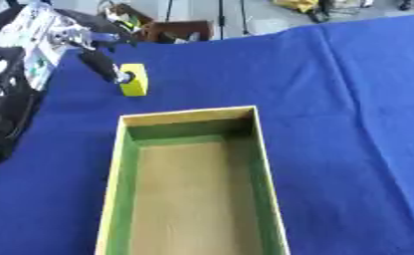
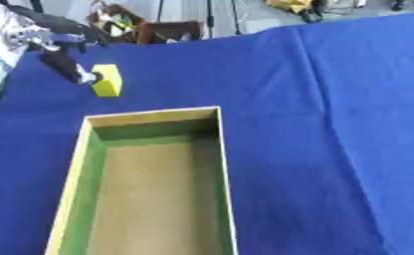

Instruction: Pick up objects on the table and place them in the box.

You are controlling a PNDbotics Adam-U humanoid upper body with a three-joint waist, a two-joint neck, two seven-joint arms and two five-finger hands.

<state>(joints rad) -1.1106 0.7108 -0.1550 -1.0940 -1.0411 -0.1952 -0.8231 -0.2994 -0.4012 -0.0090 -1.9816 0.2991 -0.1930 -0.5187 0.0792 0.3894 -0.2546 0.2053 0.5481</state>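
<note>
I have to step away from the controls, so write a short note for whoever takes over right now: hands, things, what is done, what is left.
Left hand: reaches in from the upper left, fingertips at the yellow block; I cannot tell whether it grips yet.
Right hand: not in view.
Yellow block: on the blue cloth, just beyond the box's far end.
Box: wooden, green inner walls, nothing in it.
Done: nothing placed so far.
Left: get hold of the block, lift it and put it in the box.

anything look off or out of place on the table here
Nothing stands out. The yellow block sits on the blue cloth just beyond the box, with the left hand touching its near-left side. The box is empty and undamaged. It looks slanted, but the whole view is tilted too.
</note>
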